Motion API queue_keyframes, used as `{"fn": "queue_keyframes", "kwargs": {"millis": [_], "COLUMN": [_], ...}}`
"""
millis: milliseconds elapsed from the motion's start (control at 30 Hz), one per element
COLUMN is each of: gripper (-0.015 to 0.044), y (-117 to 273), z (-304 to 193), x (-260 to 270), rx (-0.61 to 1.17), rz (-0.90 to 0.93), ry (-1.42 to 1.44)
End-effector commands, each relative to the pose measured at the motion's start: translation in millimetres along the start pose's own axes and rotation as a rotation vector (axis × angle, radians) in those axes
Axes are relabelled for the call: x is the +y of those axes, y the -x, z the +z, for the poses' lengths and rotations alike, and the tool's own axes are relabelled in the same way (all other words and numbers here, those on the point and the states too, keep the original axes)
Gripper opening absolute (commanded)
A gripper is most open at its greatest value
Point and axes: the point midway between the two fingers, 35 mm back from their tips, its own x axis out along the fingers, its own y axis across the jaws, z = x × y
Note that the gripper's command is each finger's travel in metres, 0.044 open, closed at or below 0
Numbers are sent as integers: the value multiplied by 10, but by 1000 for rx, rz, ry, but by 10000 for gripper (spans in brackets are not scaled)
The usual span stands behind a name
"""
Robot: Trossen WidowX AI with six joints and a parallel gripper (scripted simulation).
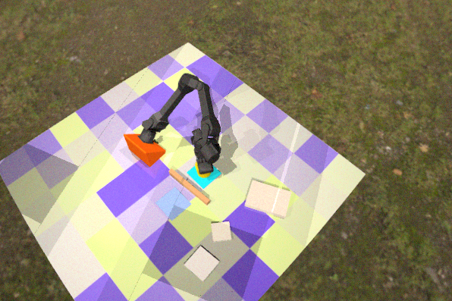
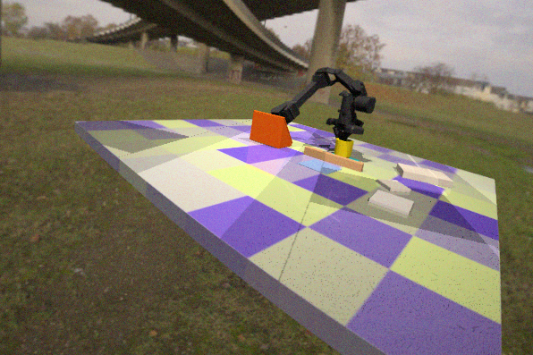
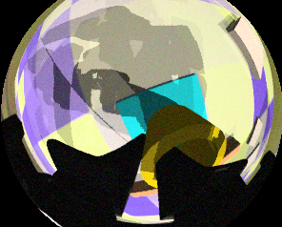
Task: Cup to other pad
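Yellow cup (image 2: 343, 147) sits pinched by its rim in the black tool (image 2: 343, 134), right over the bright turquoise pad (image 1: 205, 177), so lower it slow and straight down, keep it level, then set it down on that pad and let go.

Top high, exterior low — both far

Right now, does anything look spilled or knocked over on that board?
Nothing stands out. The gripper holds the yellow cup upright over the cyan pad, and no marbles show on the board.
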Motion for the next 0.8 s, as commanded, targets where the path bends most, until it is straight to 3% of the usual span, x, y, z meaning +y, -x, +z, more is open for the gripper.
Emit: {"fn": "queue_keyframes", "kwargs": {"millis": [0, 267, 467, 767], "gripper": [0, 0, 147, 147], "y": [4, 4, 4, 23], "z": [1, 1, 1, 1], "x": [-1, -1, -1, -3], "rx": [0, 0, 0, 0], "rz": [0, 0, 0, 0], "ry": [1, 1, 1, 0]}}
